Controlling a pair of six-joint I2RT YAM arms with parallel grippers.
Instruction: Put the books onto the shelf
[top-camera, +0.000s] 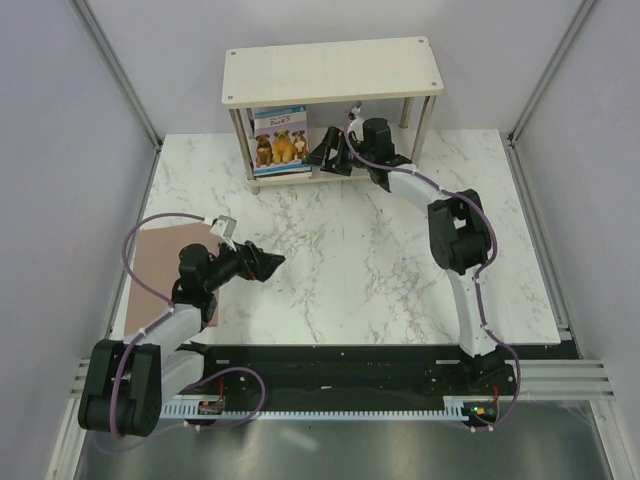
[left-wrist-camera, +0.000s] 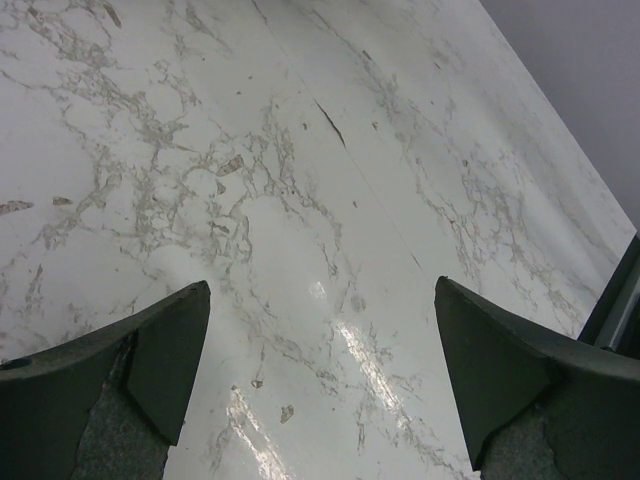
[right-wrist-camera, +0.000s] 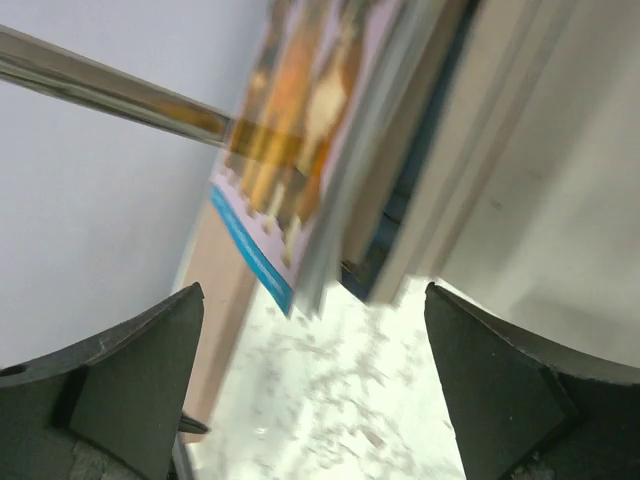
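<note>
The books (top-camera: 279, 140) lie flat in a stack at the left end of the lower board of the shelf (top-camera: 330, 70), the dog cover facing up. The right gripper (top-camera: 331, 155) sits just beside them with its jaws wide apart, holding nothing. Its wrist view is blurred, so I cannot count the packed edges; probably all are there. The left gripper (top-camera: 268, 262) hangs spread and empty over the table (top-camera: 370, 260), near a brown sheet (top-camera: 155, 262). This looks like the placing step finishing; next the right arm should back straight out without brushing the books.
</note>
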